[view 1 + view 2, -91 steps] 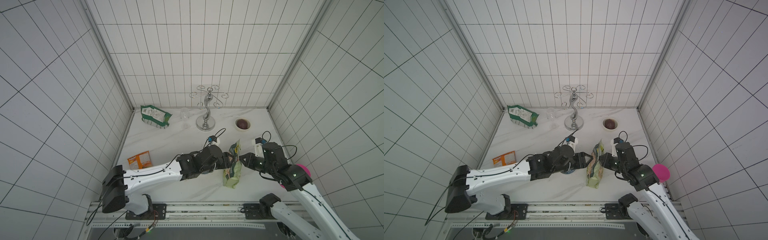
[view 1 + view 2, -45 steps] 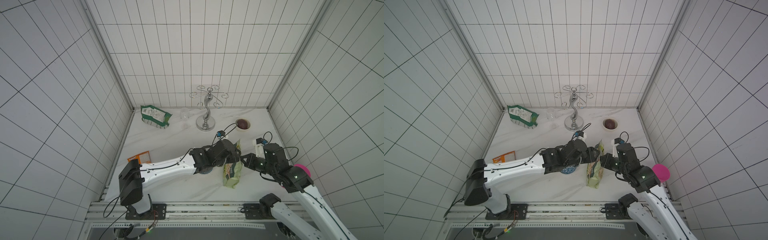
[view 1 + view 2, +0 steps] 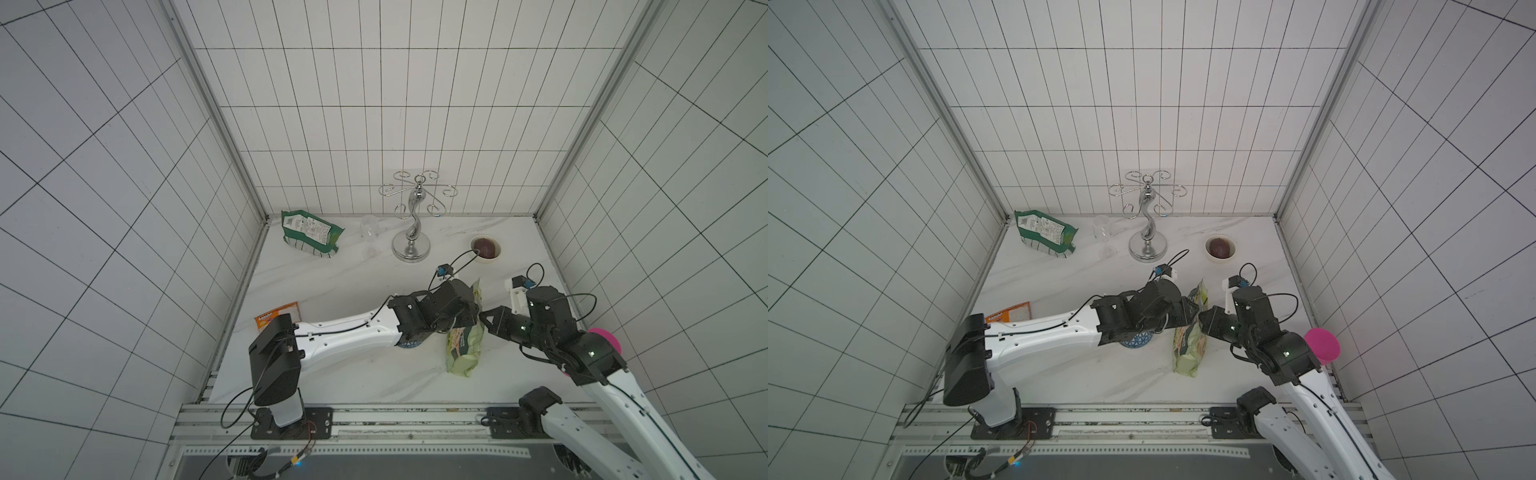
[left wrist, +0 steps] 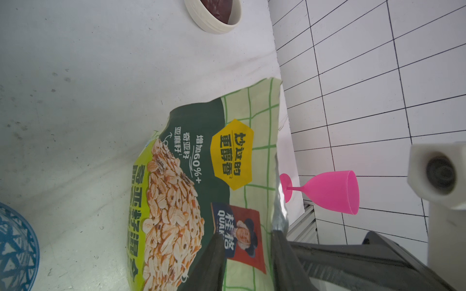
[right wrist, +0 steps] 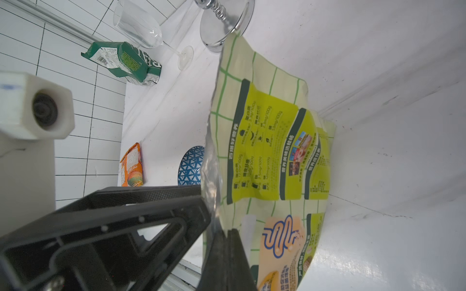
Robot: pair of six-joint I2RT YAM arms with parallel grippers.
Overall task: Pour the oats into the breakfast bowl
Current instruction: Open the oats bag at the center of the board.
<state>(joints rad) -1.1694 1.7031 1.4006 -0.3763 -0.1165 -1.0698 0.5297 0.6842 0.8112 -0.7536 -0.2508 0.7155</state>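
- A white marble worktop (image 3: 332, 286) sits in a tiled booth. Walls close it in at the back and on both sides, and a metal rail (image 3: 395, 411) runs along the front edge.
- The oats bag (image 3: 465, 349) is light yellow-green with a dark green front panel. It stands upright toward the front right of the worktop, and foil lining shows at its top edge.
- The left gripper (image 4: 248, 252) reaches the top of the bag from the robot's left. Its fingers (image 4: 216, 252) are partly spread, one over the front panel and the other at the top edge.
- The right gripper (image 5: 228, 252) comes in from the opposite side. Its fingers are pressed together, pinching the bag's back wall near the mouth.
- In both top views the two grippers meet at the bag's top, nearly touching each other.
- The breakfast bowl (image 3: 1136, 341), blue with white triangles, stands on the worktop just beside the bag on the robot's left. The left arm hides most of it.
- Along the back wall stand a dark green bag (image 3: 309, 232), a clear wine glass (image 3: 370, 237), a chrome glass rack (image 3: 411, 232) and a white bowl (image 3: 485, 249) holding something dark brown.
- An orange packet (image 3: 278, 313) lies at the left edge, and a pink goblet (image 4: 327, 191) stands at the right edge.
- Bare marble stretches between the oats bag and the back row, and again from the bag forward to the rail.
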